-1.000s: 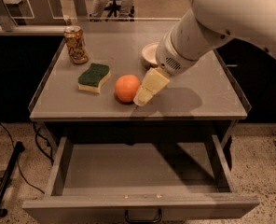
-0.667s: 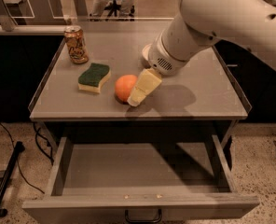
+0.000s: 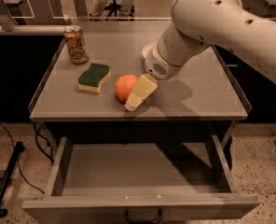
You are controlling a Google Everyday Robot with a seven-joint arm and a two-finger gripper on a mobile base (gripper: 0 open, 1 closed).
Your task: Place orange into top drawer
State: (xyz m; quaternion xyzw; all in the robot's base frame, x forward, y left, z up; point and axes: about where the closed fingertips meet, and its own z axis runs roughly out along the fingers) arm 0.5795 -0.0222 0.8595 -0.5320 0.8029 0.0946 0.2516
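1. Camera view, layout: a grey table [image 3: 198,94] fills the middle of the frame. A white robot arm [image 3: 208,22] enters from the upper right and bends down toward the table's centre.
2. Gripper [image 3: 139,93]: low over the tabletop, near the centre. Its cream end slants down and to the left, with the tip at the table surface near the front edge.
3. Grip state: cannot tell from this angle whether it is open or closed.
4. Orange [image 3: 123,87]: sits on the tabletop, touching the gripper's left side. It is on the table, not in the drawer.
5. Top drawer [image 3: 142,171]: stands open at the bottom of the frame, below the table's front edge. The flat grey floor is in view, and a dark handle [image 3: 142,217] sits at the bottom centre of the front panel.
6. Sponge [image 3: 94,77]: green top, yellow base, lying left of the orange, near but apart.
7. Can [image 3: 76,44]: upright at the table's upper left corner.
8. White bowl [image 3: 148,49]: only a bit of rim shows behind the arm's wrist.
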